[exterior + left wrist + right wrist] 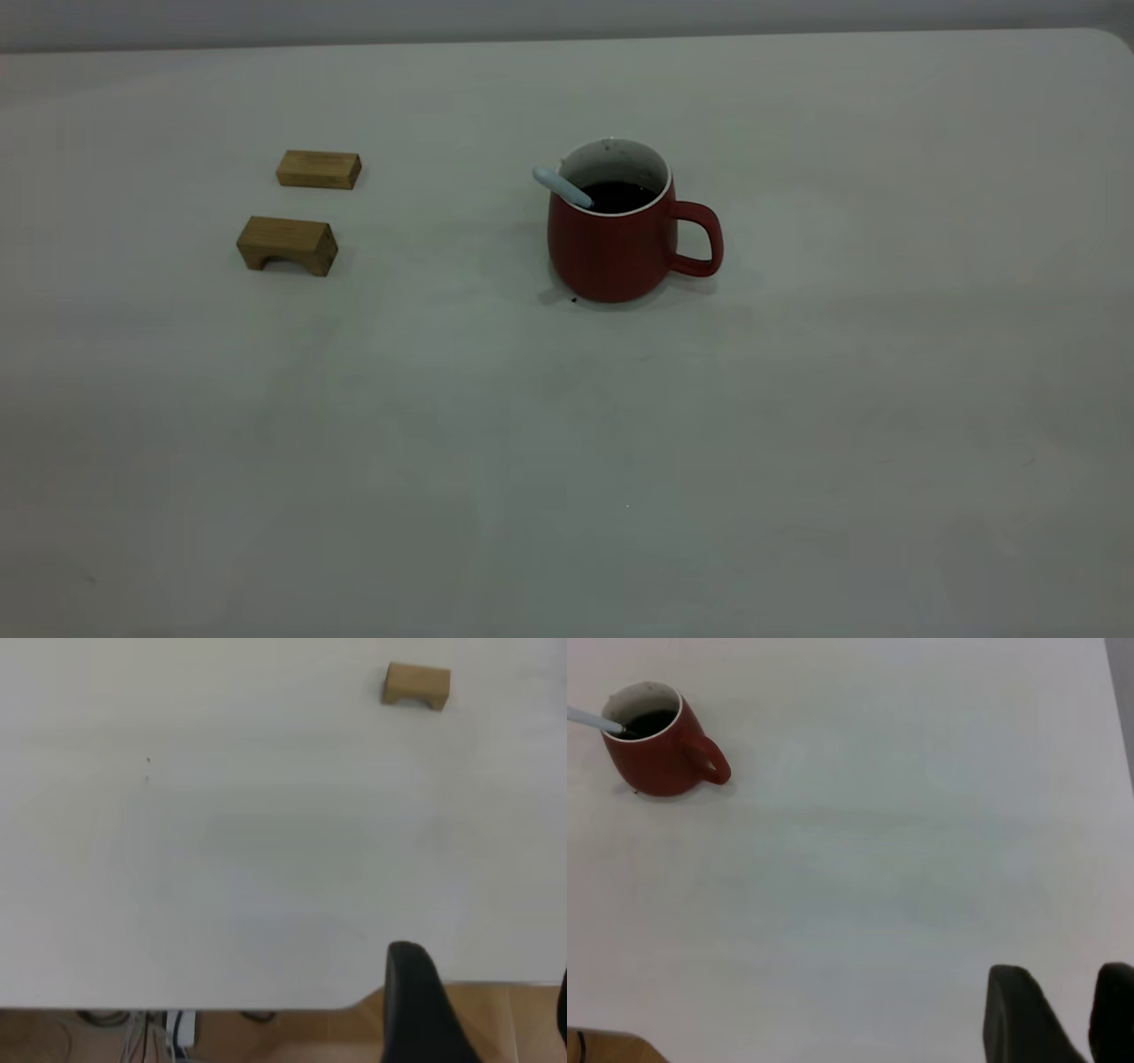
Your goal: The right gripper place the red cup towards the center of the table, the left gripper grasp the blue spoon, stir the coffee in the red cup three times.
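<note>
The red cup [620, 244] stands near the middle of the table [797, 443], blue spoon [561, 187] leaning in its coffee [617, 196]. The spoon looks light, stiff and slick; I'd pinch its handle. My left gripper [478, 1010] and right gripper [1063, 1014] are spread and hold nothing.

Neither arm shows in the exterior view. In the left wrist view the left gripper [483, 1010] appears only as dark fingertips [416, 1001] at about five o'clock, with a wide gap between them. In the right wrist view the right gripper [1067, 1014] shows two dark fingertips [1019, 1014] at five o'clock, parted, holding nothing.
</note>
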